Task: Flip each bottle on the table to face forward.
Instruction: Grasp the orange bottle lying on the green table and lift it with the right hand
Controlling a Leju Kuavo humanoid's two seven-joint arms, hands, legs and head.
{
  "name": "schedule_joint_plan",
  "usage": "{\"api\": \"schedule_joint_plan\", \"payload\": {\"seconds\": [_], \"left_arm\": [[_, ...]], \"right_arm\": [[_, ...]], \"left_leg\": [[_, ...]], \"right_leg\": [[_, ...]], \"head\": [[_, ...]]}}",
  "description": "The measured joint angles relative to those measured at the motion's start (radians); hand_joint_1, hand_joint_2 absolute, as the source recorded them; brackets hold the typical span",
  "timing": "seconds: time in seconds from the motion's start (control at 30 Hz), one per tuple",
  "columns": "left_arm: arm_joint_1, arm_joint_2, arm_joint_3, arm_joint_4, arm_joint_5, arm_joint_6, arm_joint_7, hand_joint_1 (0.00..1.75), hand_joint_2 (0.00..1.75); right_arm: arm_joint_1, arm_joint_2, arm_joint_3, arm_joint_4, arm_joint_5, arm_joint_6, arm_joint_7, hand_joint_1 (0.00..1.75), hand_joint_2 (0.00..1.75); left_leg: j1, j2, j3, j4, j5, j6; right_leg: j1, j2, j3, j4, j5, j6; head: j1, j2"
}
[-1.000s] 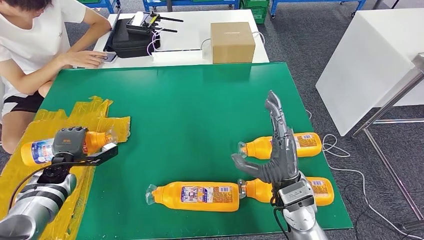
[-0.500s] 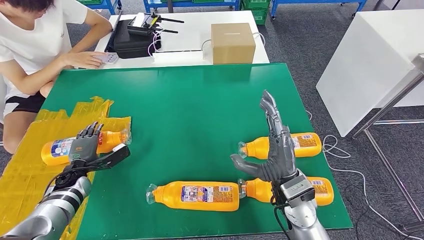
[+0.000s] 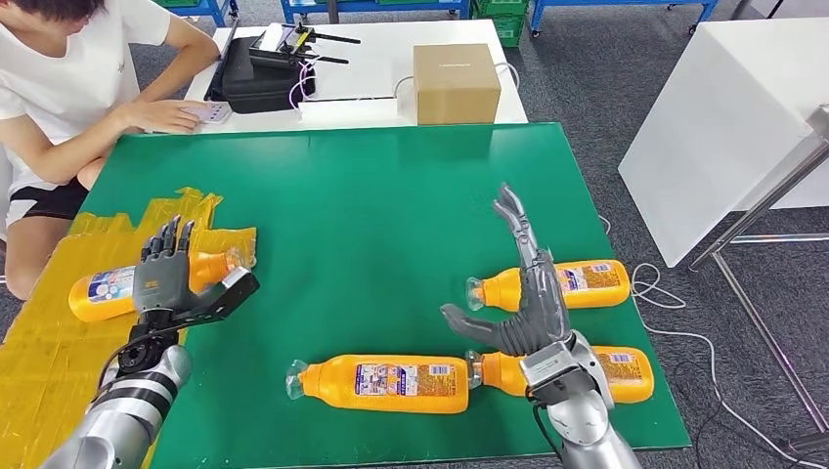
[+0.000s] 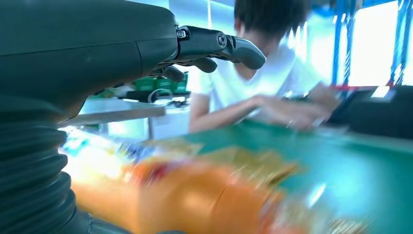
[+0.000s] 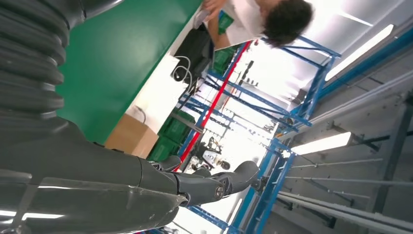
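Four orange bottles lie on their sides on the green table (image 3: 371, 205). One bottle (image 3: 103, 291) rests on the yellow sheet at the left, label up, cap towards the centre. My left hand (image 3: 166, 278) stands just in front of it, fingers spread upward and holding nothing; in the left wrist view that bottle (image 4: 195, 200) is a blur beneath the fingers (image 4: 219, 44). A long bottle (image 3: 381, 381) lies at the front centre with its label showing. My right hand (image 3: 528, 303) is open, fingers pointing up, above the two right bottles (image 3: 587, 281) (image 3: 626, 376).
A person (image 3: 68, 88) sits at the table's far left corner, a hand on a device. A cardboard box (image 3: 456, 82) and a black bag (image 3: 259, 78) stand on the white table behind. Crinkled yellow sheet (image 3: 49, 342) covers the left edge. A white table (image 3: 723, 107) stands at the right.
My left hand has let go of the left bottle and opened; the bottle now lies on the yellow sheet. My right hand has drifted slightly left and lower, still open.
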Motion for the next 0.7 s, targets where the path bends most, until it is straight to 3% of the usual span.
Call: {"api": "schedule_joint_plan", "payload": {"seconds": [0.23, 0.43, 0.7], "left_arm": [[0.02, -0.029, 0.056, -0.111, 0.024, 0.0, -0.042, 0.0, 1.75], [0.043, -0.1, 0.132, -0.249, 0.15, 0.001, -0.258, 0.0, 1.75], [0.07, -0.137, 0.106, -0.338, 0.373, -0.008, -0.275, 0.0, 1.75]], "right_arm": [[0.0, -0.004, 0.004, 0.008, 0.031, -0.007, 0.003, 0.0, 1.75], [-0.003, -0.034, 0.064, 0.025, 0.261, -0.002, 0.033, 0.0, 1.75], [-0.031, -0.1, 0.212, 0.098, 0.445, -0.016, 0.08, 0.0, 1.75]], "left_leg": [[0.0, 0.0, 0.0, 0.0, 0.0, 0.0], [0.0, 0.0, -0.001, 0.0, 0.0, 0.0], [0.0, 0.0, 0.0, 0.0, 0.0, 0.0]], "right_leg": [[0.0, 0.0, 0.0, 0.0, 0.0, 0.0], [0.0, 0.0, 0.0, 0.0, 0.0, 0.0], [0.0, 0.0, 0.0, 0.0, 0.0, 0.0]], "head": [[0.0, 0.0], [0.0, 0.0], [0.0, 0.0]]}}
